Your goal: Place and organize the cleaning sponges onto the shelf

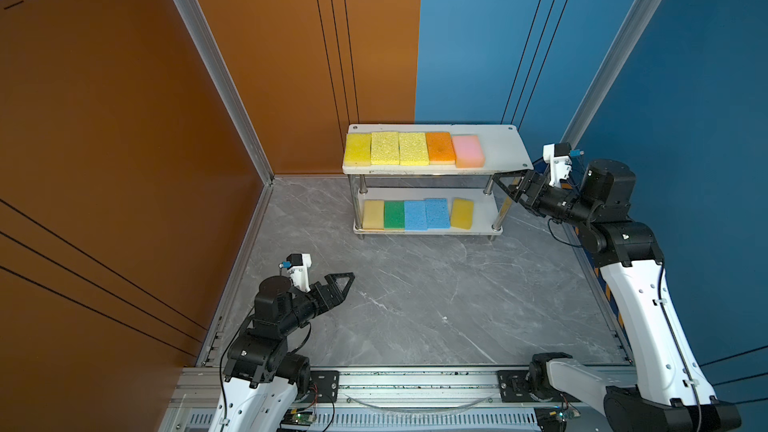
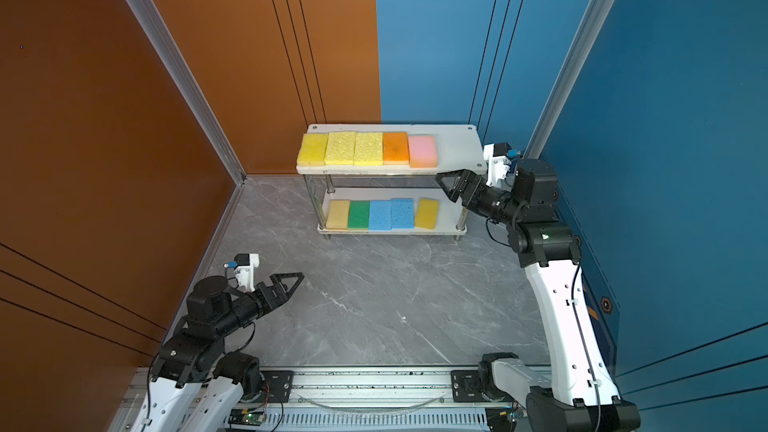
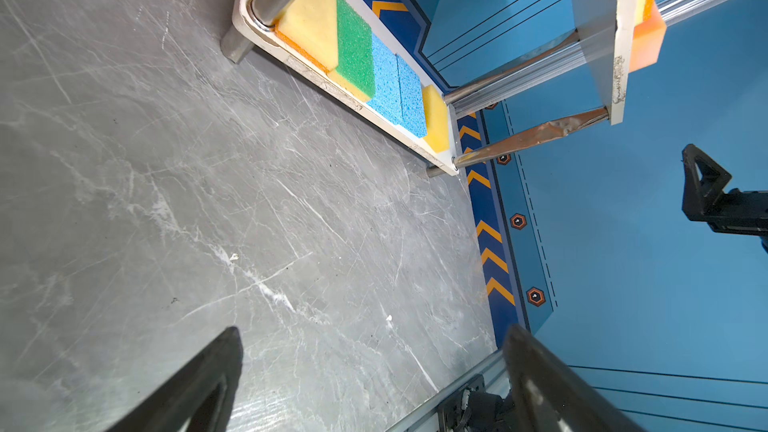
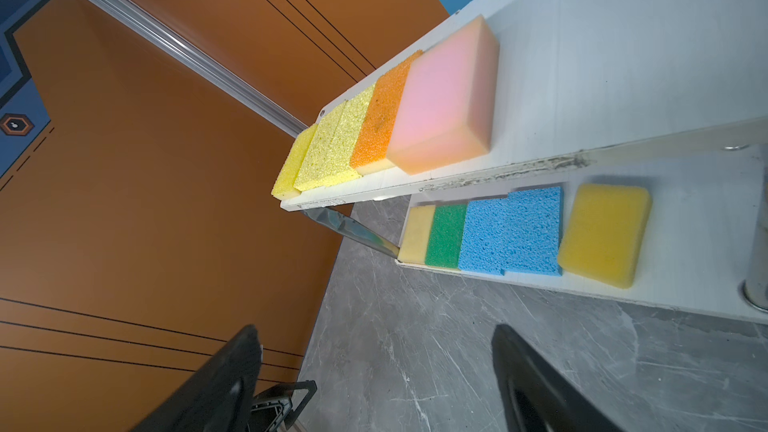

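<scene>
White shelf, pink sponge, green sponge, grey veined tabletop

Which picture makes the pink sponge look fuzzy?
In the right wrist view the pink sponge is smeared and soft-edged, and the fingers of the right gripper are dark blurs near the lens, perhaps because that camera sits so close; in both top views the pink sponge has crisp edges; in the left wrist view a shiny shelf post glints with reflections.

In both top views the desk lay bare at lower middle. On the shelf the sponges filled both boards from the left; only the right ends stood free, the right tool just beside them.
</scene>
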Tool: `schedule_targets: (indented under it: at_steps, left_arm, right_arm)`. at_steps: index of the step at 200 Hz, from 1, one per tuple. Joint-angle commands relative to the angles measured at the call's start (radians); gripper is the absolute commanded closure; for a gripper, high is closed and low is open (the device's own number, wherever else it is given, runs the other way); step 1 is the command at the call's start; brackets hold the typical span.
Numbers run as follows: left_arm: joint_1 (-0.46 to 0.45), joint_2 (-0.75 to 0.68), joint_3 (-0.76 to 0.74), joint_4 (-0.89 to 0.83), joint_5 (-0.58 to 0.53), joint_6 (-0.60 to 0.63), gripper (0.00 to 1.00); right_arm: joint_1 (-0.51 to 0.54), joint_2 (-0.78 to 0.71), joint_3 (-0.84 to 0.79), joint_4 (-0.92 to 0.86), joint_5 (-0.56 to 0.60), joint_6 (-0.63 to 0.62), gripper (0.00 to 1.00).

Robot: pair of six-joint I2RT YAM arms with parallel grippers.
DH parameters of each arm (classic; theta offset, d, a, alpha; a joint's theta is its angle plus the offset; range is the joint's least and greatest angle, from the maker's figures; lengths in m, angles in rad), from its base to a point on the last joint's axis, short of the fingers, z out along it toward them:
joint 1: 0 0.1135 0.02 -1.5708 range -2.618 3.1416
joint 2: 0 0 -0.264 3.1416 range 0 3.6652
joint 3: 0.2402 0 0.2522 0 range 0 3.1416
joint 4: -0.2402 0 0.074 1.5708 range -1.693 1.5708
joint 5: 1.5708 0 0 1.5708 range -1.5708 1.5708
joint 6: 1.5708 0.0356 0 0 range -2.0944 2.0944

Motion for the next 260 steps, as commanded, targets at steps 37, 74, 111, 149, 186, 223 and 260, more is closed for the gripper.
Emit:
schedule_targets:
  at_steps: [37, 74, 111, 149, 186, 223, 260]
  left_arm:
    - [-0.013, -0.03, 0.007, -0.035, -0.07, 0.046, 0.02]
    - [-0.027, -0.101, 0.005, -0.061, -0.089, 0.035, 0.02]
    - [-0.042, -0.142, 0.046, -0.074, -0.114, 0.044, 0.02]
    - [-0.041, -0.168, 0.073, -0.08, -0.157, 0.047, 0.02]
    - [-0.042, -0.104, 0.092, -0.029, -0.255, 0.105, 0.02]
    - [-0.043, 0.047, 0.072, 0.208, -0.314, 0.259, 0.02]
    - [-0.046, 0.239, 0.04, 0.59, -0.389, 0.383, 0.02]
  right_arm:
    - [0.074, -0.072, -0.123, 0.054, 0.029, 0.008, 0.11]
    - [0.147, -0.11, -0.188, 0.05, 0.059, 0.004, 0.11]
    - [0.264, -0.126, -0.214, -0.011, 0.132, -0.043, 0.1]
    - [0.335, -0.155, -0.27, -0.069, 0.217, -0.118, 0.0]
    - [0.329, -0.215, -0.325, -0.069, 0.294, -0.213, 0.0]
    - [0.288, -0.211, -0.331, -0.052, 0.351, -0.375, 0.0]
    - [0.214, -0.204, -0.393, 0.088, 0.303, -0.477, 0.0]
